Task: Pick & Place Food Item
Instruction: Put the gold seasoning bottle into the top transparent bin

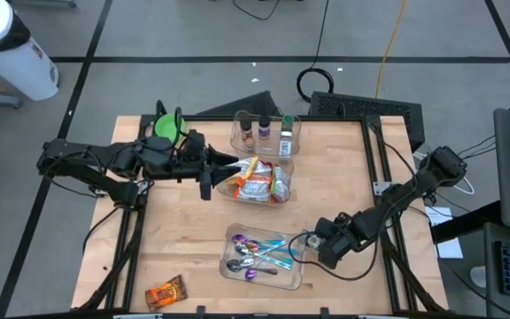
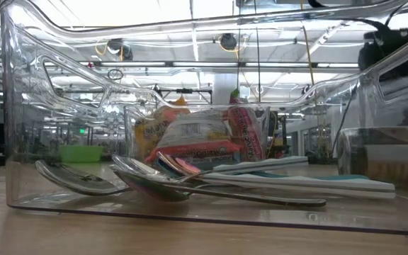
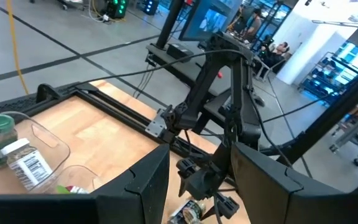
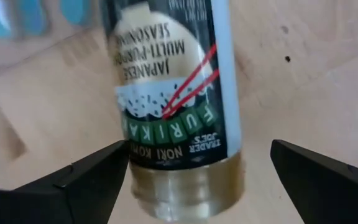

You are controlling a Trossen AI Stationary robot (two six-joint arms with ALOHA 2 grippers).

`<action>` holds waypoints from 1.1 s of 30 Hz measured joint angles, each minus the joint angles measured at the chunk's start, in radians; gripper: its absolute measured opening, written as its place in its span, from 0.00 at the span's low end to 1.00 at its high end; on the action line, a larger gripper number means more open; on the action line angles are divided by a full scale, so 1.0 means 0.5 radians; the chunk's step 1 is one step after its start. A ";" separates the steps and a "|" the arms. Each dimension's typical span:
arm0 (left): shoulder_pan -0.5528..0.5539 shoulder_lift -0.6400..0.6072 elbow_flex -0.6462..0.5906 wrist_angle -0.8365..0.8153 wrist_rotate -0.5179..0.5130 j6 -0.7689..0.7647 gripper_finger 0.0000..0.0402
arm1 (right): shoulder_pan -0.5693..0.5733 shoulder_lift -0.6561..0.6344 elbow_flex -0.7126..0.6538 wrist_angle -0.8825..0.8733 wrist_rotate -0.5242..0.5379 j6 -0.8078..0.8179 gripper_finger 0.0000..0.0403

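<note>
Closest to the right wrist lens lay the furikake seasoning bottle (image 4: 173,93), on its side on the bare wood of the bench (image 1: 175,239). The right pincer (image 4: 199,148) straddled it, its fingers spread wide and in the wrist view clear of the bottle only on the right: released, nothing gripped yet. From above, that pincer (image 1: 312,241) sat just beside the right wall of the clear cutlery tray (image 1: 282,276).

The main risk, as I judged it, was the bottle's round body. A grip closing off-centre or too near the metal cap would likely roll it or squirt it out along the wood. The tray wall was the second hazard, since a finger sweeping that way could nudge the tray and rattle the spoons inside.

The left pincer (image 1: 209,177) hung at the left rim of the snack bin (image 1: 282,199), its fingers apart with nothing visible between them. It would crowd any carry across the middle of the bench.

Open wood lay in front of the left arm and toward the near left corner, where only an orange snack packet (image 1: 166,291) sat. Behind the snack bin stood the spice tray (image 1: 237,133), with jars already in it.
</note>
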 joint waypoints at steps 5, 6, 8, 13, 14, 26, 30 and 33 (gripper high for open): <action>0.000 0.000 0.000 0.000 -0.008 0.000 0.45 | -0.012 0.000 -0.124 0.159 -0.002 0.007 0.95; 0.000 0.000 0.000 0.000 -0.008 -0.001 0.45 | -0.017 0.000 -0.140 0.164 -0.003 0.007 0.95; 0.000 0.000 0.000 0.000 -0.008 -0.004 0.45 | -0.028 0.000 -0.163 0.177 -0.002 -0.003 0.95; -0.001 0.000 0.000 0.000 -0.008 -0.007 0.45 | -0.031 0.000 -0.212 0.301 0.011 -0.011 0.95; -0.001 0.000 0.000 0.000 -0.008 -0.007 0.45 | -0.030 0.000 -0.227 0.339 0.017 -0.014 0.95; -0.001 0.000 0.000 -0.001 -0.008 -0.007 0.45 | -0.028 -0.010 -0.331 0.461 0.070 -0.019 0.91; -0.001 0.000 0.000 -0.005 -0.008 -0.007 0.45 | -0.026 -0.007 -0.335 0.452 0.160 -0.035 0.80; -0.001 0.000 0.000 -0.014 -0.008 -0.007 0.45 | -0.026 -0.005 -0.335 0.458 0.221 -0.085 0.70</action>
